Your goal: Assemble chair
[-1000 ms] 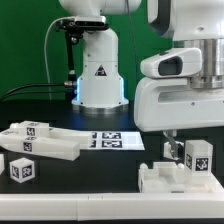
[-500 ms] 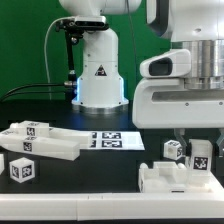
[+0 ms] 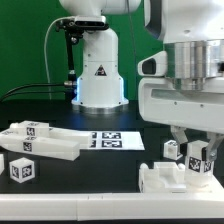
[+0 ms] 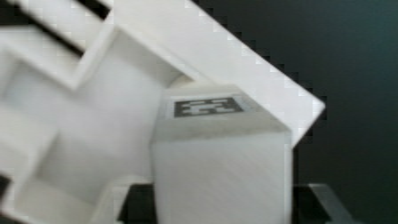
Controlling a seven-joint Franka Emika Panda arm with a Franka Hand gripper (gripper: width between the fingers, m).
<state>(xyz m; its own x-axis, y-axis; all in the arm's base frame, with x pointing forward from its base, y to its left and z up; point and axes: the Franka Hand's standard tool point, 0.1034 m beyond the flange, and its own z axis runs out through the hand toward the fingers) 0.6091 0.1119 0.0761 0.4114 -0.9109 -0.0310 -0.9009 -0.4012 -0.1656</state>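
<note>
Claw (image 3: 195, 149) pinched on 1 white tagged bar (image 3: 198, 162), bar low by the chunky white chair part (image 3: 160, 181) at the exterior view's right, long slab (image 3: 48, 146) and small cube (image 3: 21, 170) well apart at its left

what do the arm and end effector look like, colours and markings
The arm is glossy white with rounded shells and a grey joint band. The base of the other arm, in the background, carries a black triangle sticker and glows blue at the foot, with a black cable alongside. The end effector has a boxy white body and grey fingers.
</note>
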